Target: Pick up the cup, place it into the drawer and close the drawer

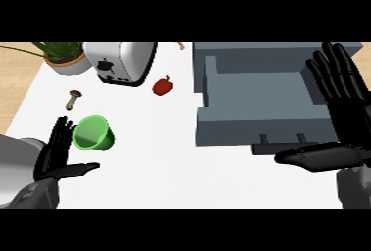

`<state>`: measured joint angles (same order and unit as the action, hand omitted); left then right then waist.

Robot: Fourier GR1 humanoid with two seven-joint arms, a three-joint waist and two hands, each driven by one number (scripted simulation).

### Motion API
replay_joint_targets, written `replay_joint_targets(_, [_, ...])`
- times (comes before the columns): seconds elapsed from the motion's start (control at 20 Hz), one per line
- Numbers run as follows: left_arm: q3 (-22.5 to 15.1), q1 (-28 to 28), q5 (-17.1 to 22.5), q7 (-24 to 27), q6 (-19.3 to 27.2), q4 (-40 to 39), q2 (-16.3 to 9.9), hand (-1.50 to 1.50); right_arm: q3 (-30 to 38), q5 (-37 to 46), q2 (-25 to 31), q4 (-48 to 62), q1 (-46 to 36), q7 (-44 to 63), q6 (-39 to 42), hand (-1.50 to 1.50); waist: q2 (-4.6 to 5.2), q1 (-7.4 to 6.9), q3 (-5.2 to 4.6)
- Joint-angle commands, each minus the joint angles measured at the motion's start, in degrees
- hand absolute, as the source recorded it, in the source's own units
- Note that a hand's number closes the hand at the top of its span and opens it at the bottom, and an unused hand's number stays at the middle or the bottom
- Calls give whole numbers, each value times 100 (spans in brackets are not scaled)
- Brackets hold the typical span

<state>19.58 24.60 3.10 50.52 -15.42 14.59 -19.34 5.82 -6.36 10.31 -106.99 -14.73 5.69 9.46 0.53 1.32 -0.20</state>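
Both hands are open: our left hand (58, 152) stands just beside the green cup (93, 133), and our right hand (334, 112) is over the open drawer (257, 125). We judge a careless closing could tip the cup toward the mushroom (72, 98).

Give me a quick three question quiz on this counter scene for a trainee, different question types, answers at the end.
1. True or false: the cup is already in the drawer.
2. Which hand is nearest the cup? A) left hand B) right hand
3. Fill in: the red pepper lies between the drawer and the ____.

Key:
1. False; it lies on the counter, and the drawer is open.
2. A
3. toaster
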Motion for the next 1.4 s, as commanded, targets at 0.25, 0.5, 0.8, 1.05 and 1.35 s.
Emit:
replay_joint_targets(0.25, [82,287,-81,563,-86,-553,-41,-150,239,-263,218,-9,-307,310,103,-150,36,90,-15])
replay_joint_targets(0.5, [43,507,-161,565,107,-602,108,-150,41,-133,89,40,-306,230,78,-150,46,100,-17])
replay_joint_targets(0.8, [9,443,-210,786,-196,-624,173,-150,21,-46,61,-97,-346,372,-57,-150,42,96,-18])
replay_joint_targets(1.05, [14,631,-152,559,-906,-628,175,-150,15,11,31,290,-298,61,41,-150,66,87,-19])
replay_joint_targets(1.35, [28,571,-218,1353,9,-181,232,150,236,-208,296,234,-222,91,286,-150,58,125,-15])
